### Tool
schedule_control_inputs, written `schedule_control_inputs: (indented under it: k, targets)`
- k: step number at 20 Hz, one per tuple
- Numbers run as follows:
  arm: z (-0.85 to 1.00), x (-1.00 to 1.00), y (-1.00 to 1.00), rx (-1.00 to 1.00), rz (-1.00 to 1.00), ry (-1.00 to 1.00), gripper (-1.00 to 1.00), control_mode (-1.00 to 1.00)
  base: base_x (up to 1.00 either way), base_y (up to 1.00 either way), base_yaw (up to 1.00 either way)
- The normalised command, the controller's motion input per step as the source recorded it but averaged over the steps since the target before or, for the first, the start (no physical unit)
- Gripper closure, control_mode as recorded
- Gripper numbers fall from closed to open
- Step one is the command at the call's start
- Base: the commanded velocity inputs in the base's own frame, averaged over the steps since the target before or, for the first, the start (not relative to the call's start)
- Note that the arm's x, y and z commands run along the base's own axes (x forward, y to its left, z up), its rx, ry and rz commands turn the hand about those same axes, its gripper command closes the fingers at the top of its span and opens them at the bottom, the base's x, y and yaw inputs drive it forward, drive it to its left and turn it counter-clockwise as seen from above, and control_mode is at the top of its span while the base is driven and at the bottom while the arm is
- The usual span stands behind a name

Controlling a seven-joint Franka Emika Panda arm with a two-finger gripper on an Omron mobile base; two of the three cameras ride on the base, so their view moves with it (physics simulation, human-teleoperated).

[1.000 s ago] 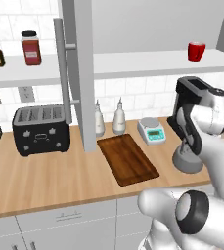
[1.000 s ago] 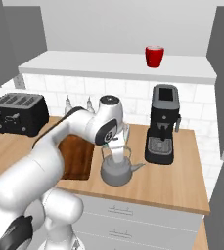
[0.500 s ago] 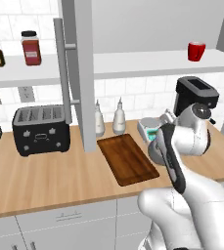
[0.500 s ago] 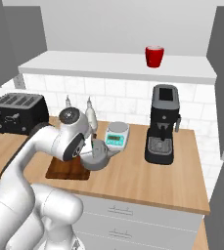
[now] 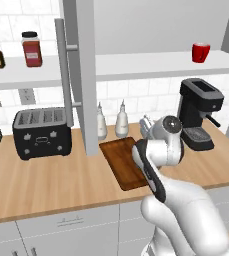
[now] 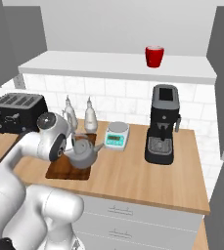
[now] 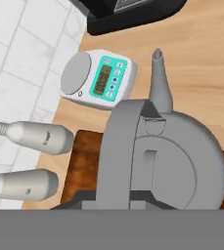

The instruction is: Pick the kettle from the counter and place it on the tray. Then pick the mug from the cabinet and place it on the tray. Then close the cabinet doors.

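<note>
Grey metal kettle hangs from the gripper, jaws closed on its arched handle, over the right end of the dark-brown wooden tray. Light-brown wooden counter below; white tiled wall behind; red mug on the cabinet's white shelf.

Grey kettle, dark-brown tray, bright red mug, black toaster, light-brown counter.

One kettle, one tray, one mug, two bottles, two jars
</note>
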Motion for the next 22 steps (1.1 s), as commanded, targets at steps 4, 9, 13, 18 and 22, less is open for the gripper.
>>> schedule_control_inputs:
  k: [4, 9, 13, 18, 22]
  targets:
    - [0.02, 0.52, 0.39, 0.05, 0.0, -0.03, 1.0, -1.0, 0.0, 0.0, 0.0]
    - [0.0, 0.34, 0.34, 0.12, 0.0, -0.12, 1.0, -1.0, 0.0, 0.0, 0.0]
    - [0.04, 0.43, 0.27, 0.15, 0.0, -0.02, 1.0, -1.0, 0.0, 0.0, 0.0]
    - [0.0, 0.41, 0.1, 0.12, 0.0, 0.0, 1.0, -1.0, 0.0, 0.0, 0.0]
    - [-0.02, 0.3, 0.09, 0.05, 0.0, 0.0, 1.0, -1.0, 0.0, 0.0, 0.0]
